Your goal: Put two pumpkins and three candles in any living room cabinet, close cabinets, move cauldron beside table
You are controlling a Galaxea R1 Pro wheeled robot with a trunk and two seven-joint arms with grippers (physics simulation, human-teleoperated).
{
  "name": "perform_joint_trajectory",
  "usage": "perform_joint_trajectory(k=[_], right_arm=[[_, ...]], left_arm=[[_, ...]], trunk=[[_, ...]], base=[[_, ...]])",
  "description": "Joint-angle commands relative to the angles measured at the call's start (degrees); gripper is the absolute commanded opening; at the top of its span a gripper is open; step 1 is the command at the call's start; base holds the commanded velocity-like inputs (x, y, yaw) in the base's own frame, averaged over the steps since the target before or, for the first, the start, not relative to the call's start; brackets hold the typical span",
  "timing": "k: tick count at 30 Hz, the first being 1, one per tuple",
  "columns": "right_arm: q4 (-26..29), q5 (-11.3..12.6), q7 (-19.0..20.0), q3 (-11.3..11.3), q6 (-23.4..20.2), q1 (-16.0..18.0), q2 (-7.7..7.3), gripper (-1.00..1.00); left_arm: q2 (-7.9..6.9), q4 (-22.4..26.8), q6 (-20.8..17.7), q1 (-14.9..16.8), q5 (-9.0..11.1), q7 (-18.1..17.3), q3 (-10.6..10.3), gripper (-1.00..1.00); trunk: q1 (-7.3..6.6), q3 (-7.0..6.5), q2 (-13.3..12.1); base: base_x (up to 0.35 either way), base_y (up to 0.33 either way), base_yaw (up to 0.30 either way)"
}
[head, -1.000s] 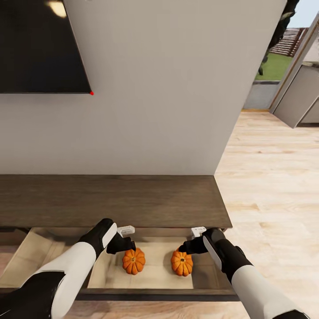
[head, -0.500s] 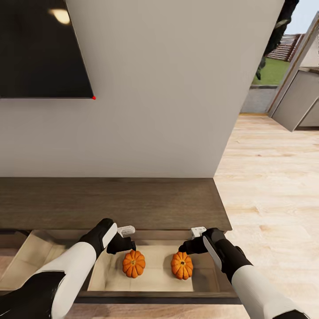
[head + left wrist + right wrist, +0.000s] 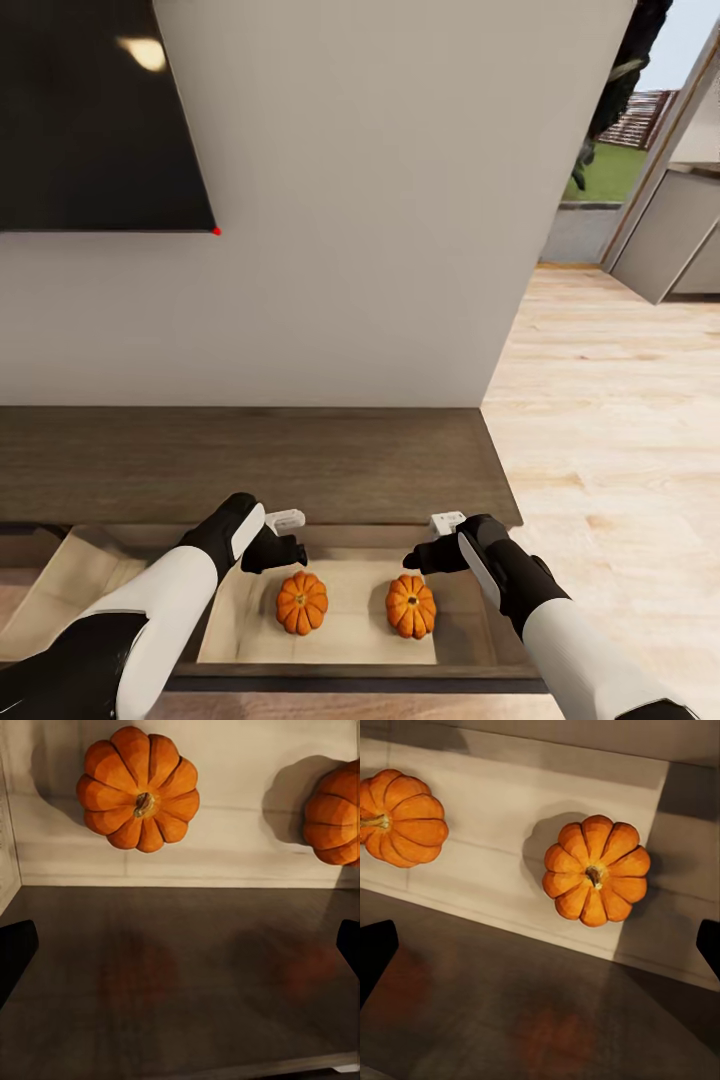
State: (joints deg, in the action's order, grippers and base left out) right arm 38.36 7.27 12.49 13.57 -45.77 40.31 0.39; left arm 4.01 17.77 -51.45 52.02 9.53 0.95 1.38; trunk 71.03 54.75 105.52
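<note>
below the head camera, the cabinet (image 3: 300, 462) runs along the pale wall (image 3: 350, 200), its open drawer (image 3: 340, 650) showing a beige floor. two pumpkins lie there side by side, apart: the left pumpkin (image 3: 302, 603) and the right pumpkin (image 3: 411, 606). the left gripper (image 3: 285, 535) hangs just above and behind the left one, the right gripper (image 3: 432, 540) likewise by the right one; neither touches a pumpkin. a black screen (image 3: 90, 110) hangs on the wall.

left wrist view: left pumpkin (image 3: 138, 789) upright on the beige floor, right pumpkin (image 3: 336, 813) at the frame edge; dark fingertips (image 3: 15, 949) sit wide apart, holding nothing.

right wrist view: right pumpkin (image 3: 595, 870), left pumpkin (image 3: 399, 817); fingertips (image 3: 376, 949) spread wide, holding nothing.
</note>
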Motion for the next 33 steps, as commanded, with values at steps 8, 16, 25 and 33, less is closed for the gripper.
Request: perform_joint_trajectory(k=[8,16,25,33], right_arm=[[0.05,0.48,-0.27,0.21,-0.24,0.03,0.02,1.0],[0.1,0.53,-0.27,0.24,-0.2,0.03,0.05,1.0],[0.14,0.56,-0.18,0.23,-0.19,0.03,0.05,1.0],[0.14,0.56,-0.18,0.21,-0.19,0.03,-0.01,1.0]], left_arm=[[0.04,0.07,-0.24,0.01,0.14,0.11,0.16,1.0],[0.04,0.07,-0.23,0.01,0.16,0.19,0.14,1.0],[0.11,0.07,-0.23,0.01,0.17,0.21,0.13,1.0],[0.12,0.07,-0.23,0.01,0.17,0.21,0.14,1.0]], trunk=[[0.0,-0.51,0.02],[0.0,-0.53,0.02],[0.0,-0.53,0.02],[0.0,-0.93,0.02]], base=[[0.0,0.0,0.0],[0.0,0.0,0.0],[0.0,0.0,0.0],[0.0,0.0,0.0]])
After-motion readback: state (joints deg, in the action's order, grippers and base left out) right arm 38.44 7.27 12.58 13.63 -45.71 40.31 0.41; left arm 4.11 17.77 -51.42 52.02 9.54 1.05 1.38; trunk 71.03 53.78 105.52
